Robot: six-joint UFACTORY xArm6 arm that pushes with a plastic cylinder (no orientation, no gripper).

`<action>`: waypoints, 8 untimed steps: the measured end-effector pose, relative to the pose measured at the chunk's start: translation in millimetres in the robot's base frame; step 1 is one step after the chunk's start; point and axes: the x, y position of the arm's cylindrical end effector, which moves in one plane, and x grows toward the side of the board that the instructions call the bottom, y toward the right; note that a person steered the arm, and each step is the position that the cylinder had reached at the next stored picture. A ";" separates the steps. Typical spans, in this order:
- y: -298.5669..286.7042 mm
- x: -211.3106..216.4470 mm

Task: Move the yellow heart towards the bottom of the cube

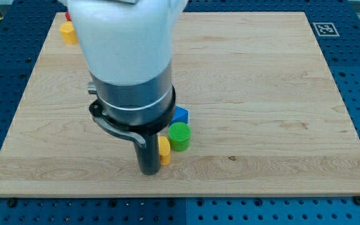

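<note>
Yellow heart (164, 150): largely visible at our rod's right edge, only its left edge hidden behind the rod, near the board's bottom, touching the green block's left side.
Yellow block (68, 33): far top left corner of the board (280, 94); shape unclear, partly hidden by our arm (130, 56).
Our tip (149, 172): touches the board just left of the yellow heart.
Claw: we carry none, only the rod, so no spread or pinch can be told.
Green block (180, 136): round, ridged, just below the cube.
Blue cube (179, 115): right of our arm, touching the green block's top.
</note>
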 end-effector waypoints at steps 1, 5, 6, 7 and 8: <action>7.0 -11.7; 33.4 -61.6; 15.2 -78.1; -4.9 -95.8; -34.8 -98.3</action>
